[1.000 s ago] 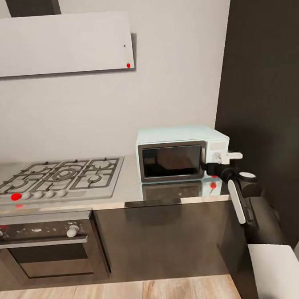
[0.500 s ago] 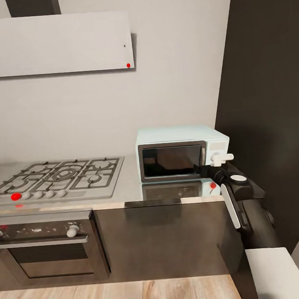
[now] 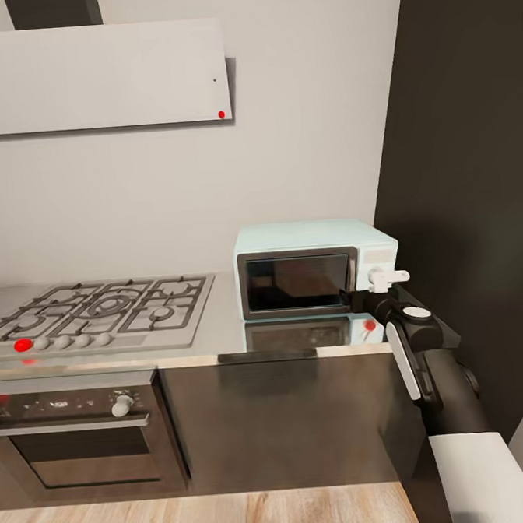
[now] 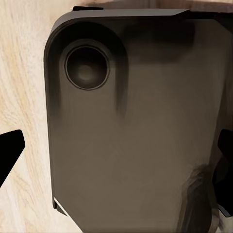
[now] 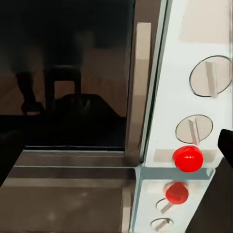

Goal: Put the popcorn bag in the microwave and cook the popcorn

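The black right arm's white gripper (image 3: pixel 389 276) reaches up to the white knob panel of the small mint-blue microwave (image 3: pixel 315 267) with its dark glass door shut, on the shiny grey countertop (image 3: pixel 219 331), and I cannot tell how far the claw is open.

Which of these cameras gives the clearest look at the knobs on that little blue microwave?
The right wrist view: the microwave's two knobs and the red round light under them appear large and sharp. In the head view the microwave is whole, but its panel is small and partly behind the right gripper.
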You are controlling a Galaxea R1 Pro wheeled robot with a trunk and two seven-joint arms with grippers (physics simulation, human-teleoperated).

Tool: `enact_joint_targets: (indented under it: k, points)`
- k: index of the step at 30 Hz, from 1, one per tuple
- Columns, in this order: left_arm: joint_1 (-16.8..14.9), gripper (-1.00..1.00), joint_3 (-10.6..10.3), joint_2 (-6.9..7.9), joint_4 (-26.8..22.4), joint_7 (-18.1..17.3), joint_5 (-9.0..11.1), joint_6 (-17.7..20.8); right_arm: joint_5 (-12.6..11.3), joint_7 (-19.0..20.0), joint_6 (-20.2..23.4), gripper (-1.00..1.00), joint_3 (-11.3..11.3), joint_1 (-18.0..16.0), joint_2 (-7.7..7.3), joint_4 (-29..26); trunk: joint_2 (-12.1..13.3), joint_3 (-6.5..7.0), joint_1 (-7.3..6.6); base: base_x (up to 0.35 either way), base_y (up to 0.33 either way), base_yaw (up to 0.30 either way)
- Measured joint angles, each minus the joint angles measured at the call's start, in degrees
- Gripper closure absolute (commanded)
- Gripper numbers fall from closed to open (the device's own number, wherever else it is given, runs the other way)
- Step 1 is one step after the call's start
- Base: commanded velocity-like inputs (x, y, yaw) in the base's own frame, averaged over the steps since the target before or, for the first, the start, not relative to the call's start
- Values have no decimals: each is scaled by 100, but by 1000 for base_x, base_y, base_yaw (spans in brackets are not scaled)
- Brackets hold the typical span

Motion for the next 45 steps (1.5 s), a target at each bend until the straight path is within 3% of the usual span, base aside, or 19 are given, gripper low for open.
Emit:
enact_joint_targets:
  k: [15, 22, 45]
  points:
    - [0, -100, 0, -8, 0, 3, 0, 0, 13, -92, -4, -100, -10, 0, 16, 0, 0, 0, 0, 32, -23, 0]
    - [0, -100, 0, -9, 0, 6, 0, 0, -8, -636, 15, -100, 6, 0, 41, 3, 0, 0, 0, 0, 0, 0]
    - [0, -100, 0, -2, 0, 1, 0, 0, -6, -622, -14, -100, 15, 0, 28, 119, 0, 0, -2, 120, 50, 0]
